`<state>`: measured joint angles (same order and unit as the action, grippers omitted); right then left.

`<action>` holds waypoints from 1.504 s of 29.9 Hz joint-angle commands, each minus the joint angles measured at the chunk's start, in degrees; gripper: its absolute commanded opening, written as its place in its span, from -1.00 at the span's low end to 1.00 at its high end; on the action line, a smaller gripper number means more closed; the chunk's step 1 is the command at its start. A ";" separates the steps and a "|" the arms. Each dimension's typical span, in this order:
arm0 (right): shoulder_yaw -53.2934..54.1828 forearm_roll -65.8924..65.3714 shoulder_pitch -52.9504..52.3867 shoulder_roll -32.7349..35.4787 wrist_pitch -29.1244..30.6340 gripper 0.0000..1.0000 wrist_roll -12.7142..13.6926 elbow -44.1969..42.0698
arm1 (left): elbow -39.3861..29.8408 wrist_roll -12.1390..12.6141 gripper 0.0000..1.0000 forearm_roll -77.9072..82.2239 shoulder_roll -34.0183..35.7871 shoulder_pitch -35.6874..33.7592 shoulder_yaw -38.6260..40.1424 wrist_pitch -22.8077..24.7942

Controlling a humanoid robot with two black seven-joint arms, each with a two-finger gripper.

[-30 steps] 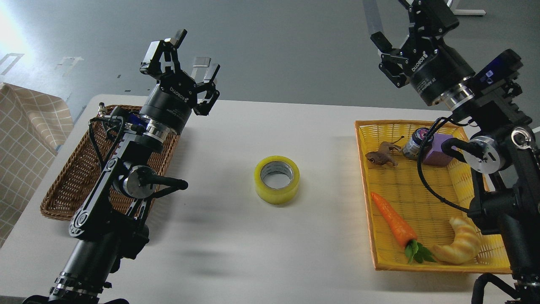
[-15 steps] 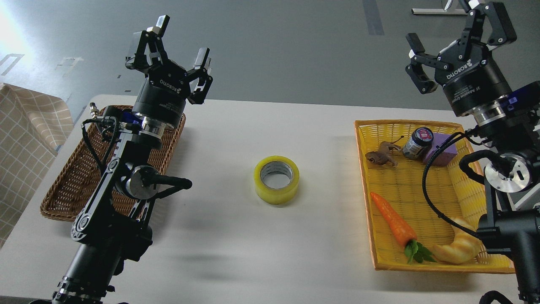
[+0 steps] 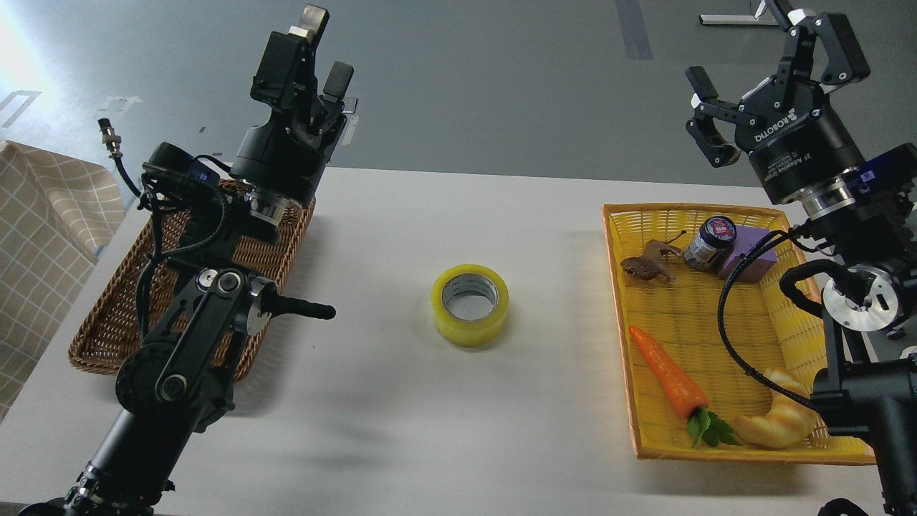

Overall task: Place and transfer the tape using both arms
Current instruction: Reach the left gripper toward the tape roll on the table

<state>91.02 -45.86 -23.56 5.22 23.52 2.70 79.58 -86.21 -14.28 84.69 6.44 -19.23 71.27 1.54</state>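
A single head view is looking forward and down from above the near edge of the white rectangular table (image 3: 401, 430), taking in its whole width at moderate range, with grey floor (image 3: 487, 79) showing beyond the far edge.

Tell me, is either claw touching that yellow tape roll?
Apart. The head view shows the tape alone on the table, with the left gripper and right gripper raised far above it.

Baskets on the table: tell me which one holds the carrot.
The bright yellow plastic basket on the right holds the orange toy carrot. The brown wicker basket on the left shows nothing inside, though the arm hides part.
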 commanded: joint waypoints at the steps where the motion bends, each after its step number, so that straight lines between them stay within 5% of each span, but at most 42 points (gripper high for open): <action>1: 0.04 -0.02 -0.08 -0.04 0.03 1.00 0.02 0.22 | -0.89 2.67 0.95 5.03 2.43 0.16 -4.99 -0.66; 9: 0.04 0.07 -2.01 0.05 0.03 1.00 0.55 0.40 | 5.25 4.96 0.94 32.18 2.43 0.60 -13.43 -0.58; 24: -0.49 0.07 -3.86 0.05 0.12 1.00 2.48 2.07 | 11.07 5.66 0.95 39.66 3.23 1.22 -18.17 -1.54; 34: -0.49 0.07 -5.45 0.05 0.03 1.00 2.57 1.98 | 18.35 12.60 0.95 40.31 3.23 0.78 -19.50 -1.63; 45: -0.49 -0.02 -5.18 0.05 0.03 1.00 2.48 1.54 | 21.79 16.03 0.95 40.31 2.00 -2.04 -25.65 -3.21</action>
<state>90.53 -45.88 -28.92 5.27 23.55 5.27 81.24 -64.28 0.75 125.00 9.21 -21.13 47.11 -1.21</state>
